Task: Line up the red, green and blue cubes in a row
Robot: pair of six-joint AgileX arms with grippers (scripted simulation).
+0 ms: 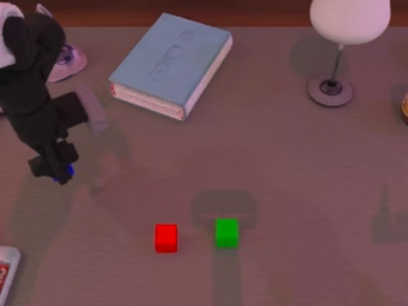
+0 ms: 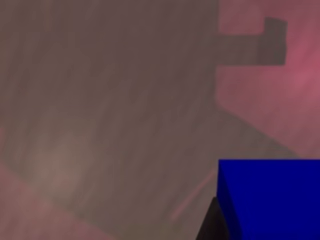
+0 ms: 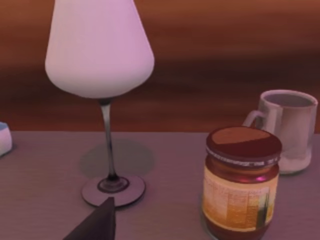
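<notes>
Tabletop left: left gripper (image 1: 56, 167) mostly hides blue cube (image 1: 67, 171).

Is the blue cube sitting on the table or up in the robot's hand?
In the hand. The blue cube fills the left wrist view beside a finger; from above it peeks out under the left gripper, apart from the red cube.

Light: dim, pinkish | shadows: soft, cast on the table (image 1: 306, 159) toward the near edge below the green cube (image 1: 226, 232) | focus: soft throughout
</notes>
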